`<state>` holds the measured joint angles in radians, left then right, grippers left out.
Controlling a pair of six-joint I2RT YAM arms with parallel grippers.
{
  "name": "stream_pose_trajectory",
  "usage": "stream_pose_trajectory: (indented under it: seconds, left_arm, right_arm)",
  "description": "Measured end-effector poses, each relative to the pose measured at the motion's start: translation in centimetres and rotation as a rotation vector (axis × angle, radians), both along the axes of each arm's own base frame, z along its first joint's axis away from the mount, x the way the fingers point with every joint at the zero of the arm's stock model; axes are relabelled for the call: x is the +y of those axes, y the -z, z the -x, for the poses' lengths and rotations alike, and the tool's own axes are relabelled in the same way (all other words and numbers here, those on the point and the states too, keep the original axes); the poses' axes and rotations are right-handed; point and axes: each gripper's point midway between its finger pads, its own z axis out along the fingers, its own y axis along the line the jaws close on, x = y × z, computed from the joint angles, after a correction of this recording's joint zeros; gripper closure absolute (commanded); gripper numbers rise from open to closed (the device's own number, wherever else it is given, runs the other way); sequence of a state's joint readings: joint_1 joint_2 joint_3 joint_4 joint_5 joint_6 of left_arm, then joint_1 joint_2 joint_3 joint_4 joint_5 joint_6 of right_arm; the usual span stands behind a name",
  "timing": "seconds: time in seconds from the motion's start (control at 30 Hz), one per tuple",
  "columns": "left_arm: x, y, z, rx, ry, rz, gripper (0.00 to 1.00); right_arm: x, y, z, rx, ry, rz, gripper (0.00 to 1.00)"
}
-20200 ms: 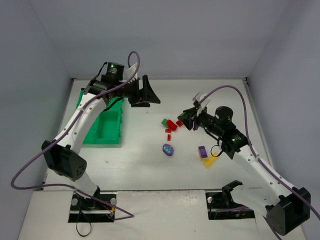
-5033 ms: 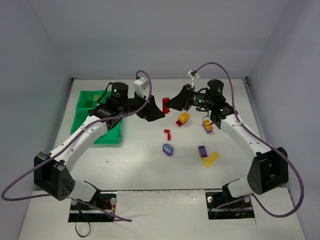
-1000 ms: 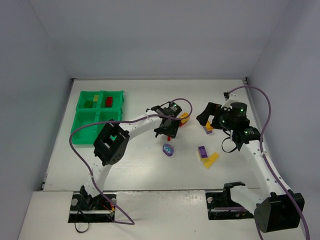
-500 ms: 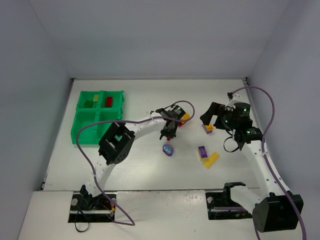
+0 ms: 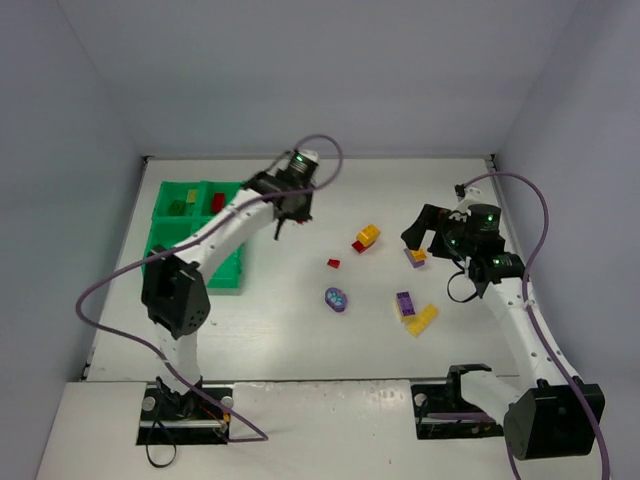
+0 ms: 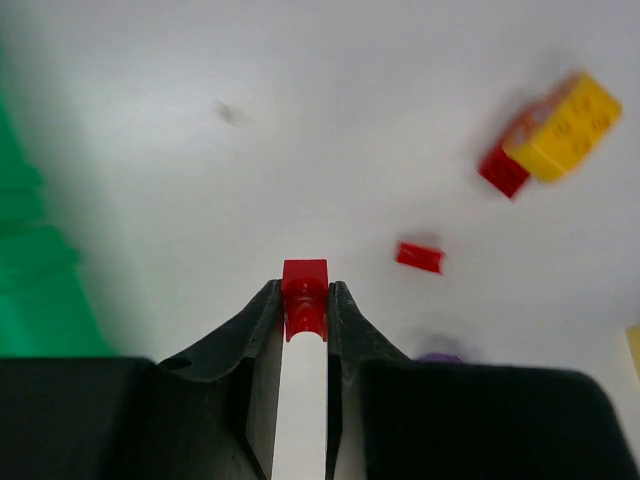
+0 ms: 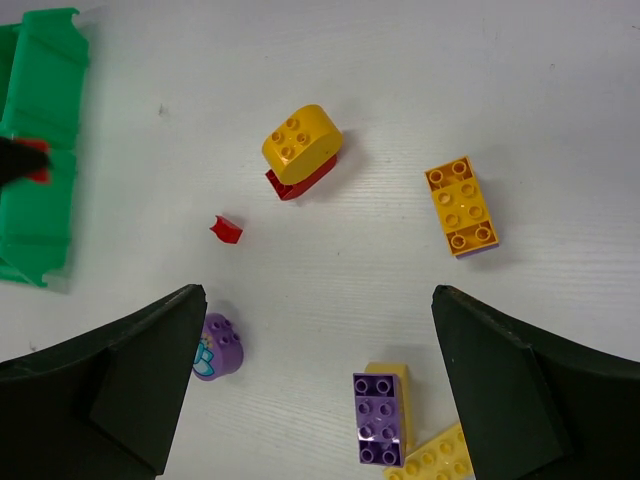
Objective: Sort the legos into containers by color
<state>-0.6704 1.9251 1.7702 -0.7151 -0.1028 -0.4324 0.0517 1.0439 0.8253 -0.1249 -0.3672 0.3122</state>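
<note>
Gripping a small red brick [image 6: 305,288] tight in the left gripper [image 6: 304,300], just right of the green tray [image 5: 172,188]. Holding the right gripper [image 5: 425,235] spread wide above an orange brick [image 7: 460,205], far right.

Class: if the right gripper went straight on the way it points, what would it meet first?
Probably bare table, in the gap between the small red piece and the orange brick; no brick lies in line, though depth is unclear.
</note>
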Motion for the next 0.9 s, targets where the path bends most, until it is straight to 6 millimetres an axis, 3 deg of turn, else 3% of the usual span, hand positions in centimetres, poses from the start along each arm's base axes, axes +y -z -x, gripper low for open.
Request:
stream_pose_trajectory:
  seconds: [0.1,0.17,0.23,0.27,0.33,0.37,0.47,0.63,0.77,0.9]
  left_arm:
    - [6.2,-4.4,-4.9,-0.101,-0.112,0.024,1.0]
    - [11.0,-6.2,-8.2,-0.153,-0.199,0.021,1.0]
    - [15.3,-6.6,-10.5,-0.177,-0.274,-0.003,1.0]
    - [17.7,-6.4,-11.7,-0.176,-0.314,-0.023,1.0]
    - [20.9,-5.3,-13.4,-0.164,-0.364,-0.05,1.0]
    - [21.8,-4.4,-13.9,-0.149,-0.378,-0.062,0.9]
    - [23.6,-1.2,-15.1,-0.09,-0.396,-0.086,0.83]
    - [23.8,3.4,-15.6,0.009,-0.374,-0.115,0.6]
    - [23.6,4.2,-15.4,0.03,-0.36,-0.122,0.51]
    - [23.3,3.2,-15.2,0.016,-0.355,-0.113,0.5]
  right_arm:
    - [0.0,0.2,0.0,0.005,-0.002,-0.001,0.07]
    - [0.1,0.3,-0.1,0.012,-0.006,-0.003,0.07]
    - [0.2,0.5,-0.1,0.019,-0.009,-0.005,0.07]
    - [0.2,0.6,-0.1,0.021,-0.01,-0.006,0.07]
    - [0.3,0.6,-0.1,0.022,-0.014,-0.009,0.07]
    - [0.3,0.6,-0.1,0.023,-0.016,-0.01,0.07]
    - [0.5,0.6,-0.1,0.023,-0.024,-0.015,0.07]
    - [0.6,0.5,-0.1,0.021,-0.033,-0.021,0.07]
    - [0.6,0.5,-0.1,0.021,-0.034,-0.024,0.07]
    - [0.6,0.5,-0.1,0.021,-0.035,-0.026,0.07]
